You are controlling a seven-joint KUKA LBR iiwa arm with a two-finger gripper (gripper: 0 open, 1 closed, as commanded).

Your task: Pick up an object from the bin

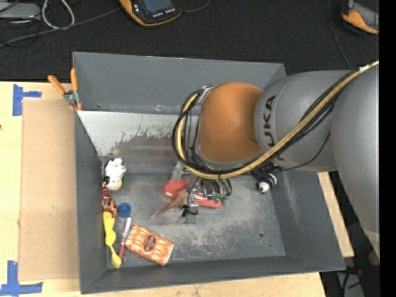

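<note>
Gripper: your gripper (190, 208) sits low near the middle of the bin (124, 82), tucked beneath the orange cover (229, 125) and its cable loops. You cannot tell from this angle whether it is spread or closed, and nothing can be seen pinched in it.

Nearest thing: a brown long-tailed toy figure (166, 211) lies just beside the gripper on the side toward the bin's left wall. Its thin tail points toward the near-left corner.

Also close: a red lump (175, 188) lies just beyond the figure toward the far wall. A second red piece (212, 204) is partly under the wrist on the right.

Handling, figure: it is probably light moulded plastic or rubber. The tail looks thin and likely to flex or slip out, so take it across the thicker body at the end next to the gripper.

Handling, red lump: it looks rounded and smooth and may roll or squirt sideways. Close across its narrower width.

Further out: a small black-and-white ball (265, 185) lies toward the right wall, well apart from the gripper.

Left edge: a white cow-like toy (114, 173), a blue knob (124, 210), a yellow strip (110, 234) and an orange packet (148, 245) lie along the left wall toward the near-left corner. They are clear of your working spot.

Risk: the three middle things lie close together, so a grasp on one may nudge another.
</note>
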